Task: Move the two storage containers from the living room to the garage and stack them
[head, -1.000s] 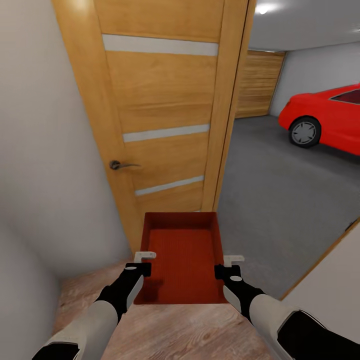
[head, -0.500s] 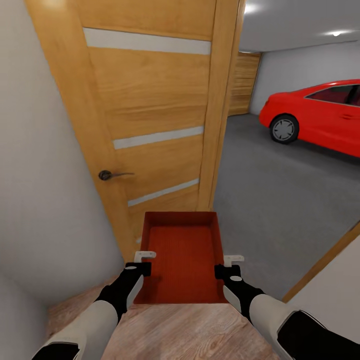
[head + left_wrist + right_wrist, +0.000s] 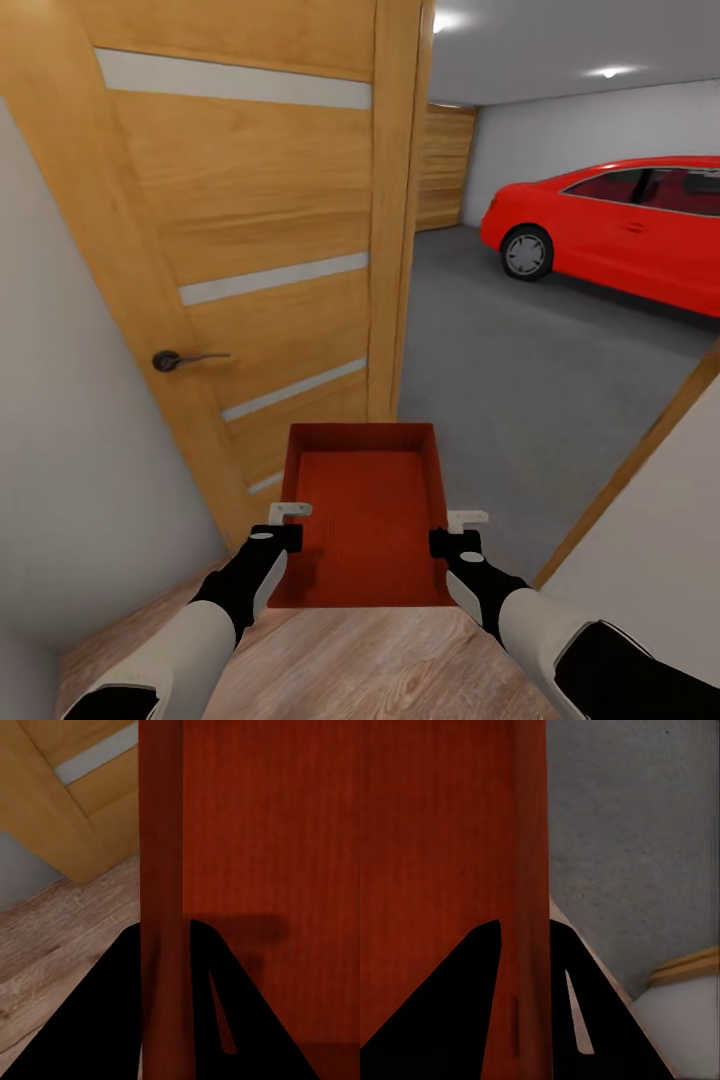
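At the threshold of the garage, an orange-red storage container hangs between the robot's two arms, held level above the light wood planks. The left gripper is clamped on the container's left wall, one finger inside and one outside, as the left wrist view shows. The right gripper pinches the right wall the same way. An open wooden door with a dark lever handle stands just left of the container. Beyond it stretches the grey concrete floor, where a red car is parked near the pale wall.
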Available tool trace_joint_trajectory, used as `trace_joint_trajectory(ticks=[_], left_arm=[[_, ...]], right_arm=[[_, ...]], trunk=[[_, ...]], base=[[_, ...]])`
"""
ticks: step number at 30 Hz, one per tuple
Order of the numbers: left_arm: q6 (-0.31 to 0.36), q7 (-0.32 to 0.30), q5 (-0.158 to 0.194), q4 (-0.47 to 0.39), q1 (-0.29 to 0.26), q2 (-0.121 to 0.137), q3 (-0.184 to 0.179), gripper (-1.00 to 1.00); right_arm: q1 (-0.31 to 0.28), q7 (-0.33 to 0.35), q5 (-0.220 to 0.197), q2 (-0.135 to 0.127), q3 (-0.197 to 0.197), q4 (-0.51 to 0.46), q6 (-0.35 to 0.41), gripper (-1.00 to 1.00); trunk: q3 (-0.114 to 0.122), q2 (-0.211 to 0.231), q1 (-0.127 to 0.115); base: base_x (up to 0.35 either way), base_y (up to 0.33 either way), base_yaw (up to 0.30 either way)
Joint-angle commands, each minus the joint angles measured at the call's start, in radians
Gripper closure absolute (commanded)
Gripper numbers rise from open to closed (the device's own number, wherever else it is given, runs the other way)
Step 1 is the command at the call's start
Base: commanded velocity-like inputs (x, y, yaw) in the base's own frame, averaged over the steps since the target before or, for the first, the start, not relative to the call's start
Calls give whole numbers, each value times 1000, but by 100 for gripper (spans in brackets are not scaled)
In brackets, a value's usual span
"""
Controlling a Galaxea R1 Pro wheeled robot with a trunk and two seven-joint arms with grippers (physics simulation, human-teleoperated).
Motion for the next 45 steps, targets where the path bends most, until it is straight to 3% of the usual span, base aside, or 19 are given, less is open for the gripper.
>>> trace_joint_trajectory(ticks=[1,18,33,45], left_arm=[[11,8,9,51,0,1,-11,100],[12,8,9,52,0,1,-11,100],[12,8,9,53,0,1,-11,100],[12,8,7,51,0,1,-11,100]], right_arm=[[-2,-5,8,-3,-14,-3,-4,100],[-2,-5,9,-3,-14,-3,-4,100],[-2,-5,9,-3,-14,-3,-4,100],[-2,-5,9,-1,-14,-3,-4,100]], trunk=[[-2,-2,1],[-2,-2,1],[-2,-2,1],[-2,-2,1]], base=[[0,0,-223],[7,5,-215],[206,217,-26],[53,50,-268]])
